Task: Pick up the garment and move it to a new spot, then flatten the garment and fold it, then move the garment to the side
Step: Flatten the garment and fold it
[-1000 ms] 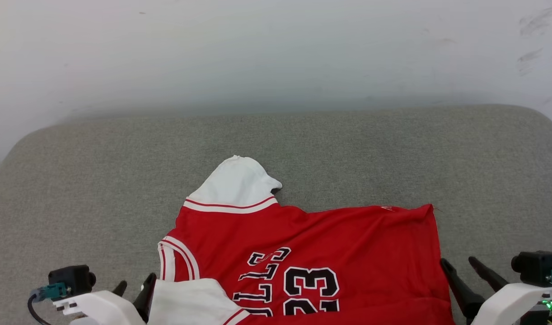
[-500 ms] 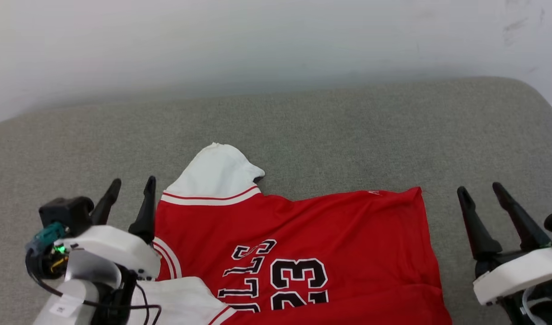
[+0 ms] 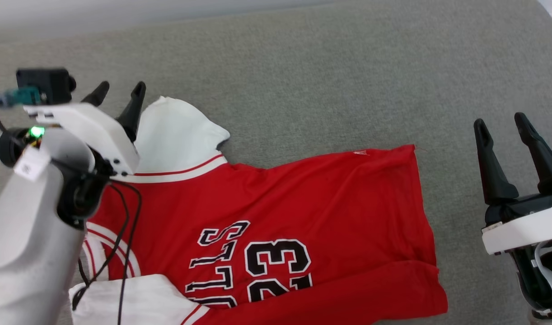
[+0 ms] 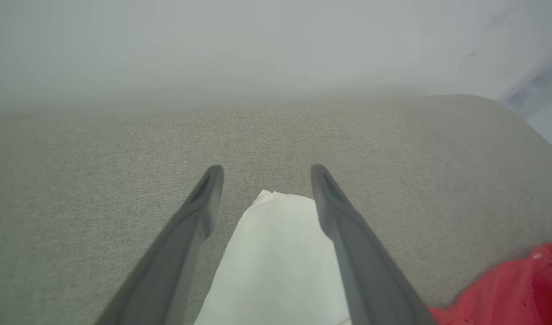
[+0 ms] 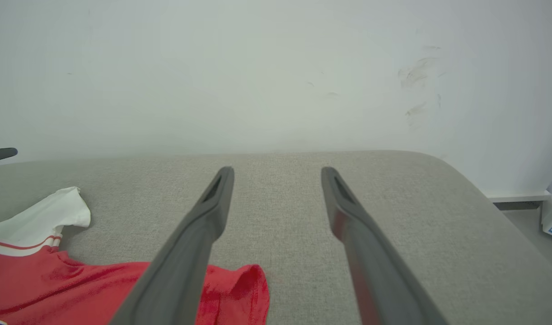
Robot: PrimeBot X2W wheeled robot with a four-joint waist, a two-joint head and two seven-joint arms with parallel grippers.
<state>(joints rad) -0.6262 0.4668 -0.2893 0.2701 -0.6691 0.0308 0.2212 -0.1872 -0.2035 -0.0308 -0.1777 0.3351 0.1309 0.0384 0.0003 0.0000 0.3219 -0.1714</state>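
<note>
Left tool (image 3: pixel 121 86) (image 4: pixel 267 169): jaws spread wide, nothing gripped. Fingers pointed away from the robot, straddling the far white sleeve end (image 3: pixel 174 133) (image 4: pixel 276 253). In the left wrist view the sleeve tip lay between the two fingers, but I couldn't tell whether they touched the fabric. The pale left forearm (image 3: pixel 27 234) reached forward over the collar side of the garment (image 3: pixel 303 203), with its cable draped across the red cloth. Right tool (image 3: pixel 499 119) (image 5: pixel 278 171): also fully spread and empty, fingers pointed the same way. It sat over bare surface (image 3: pixel 325 67) just beside the garment's right edge, clear of it in the head view. In the right wrist view its left finger crossed in front of the far red corner (image 5: pixel 240 289). The garment lay spread on the grey surface, number and lettering up. One white sleeve pointed away from the robot and the other lay at the near left. The near edge was doubled over in a long fold. A white wall (image 5: pixel 212 67) stood behind the surface.
</note>
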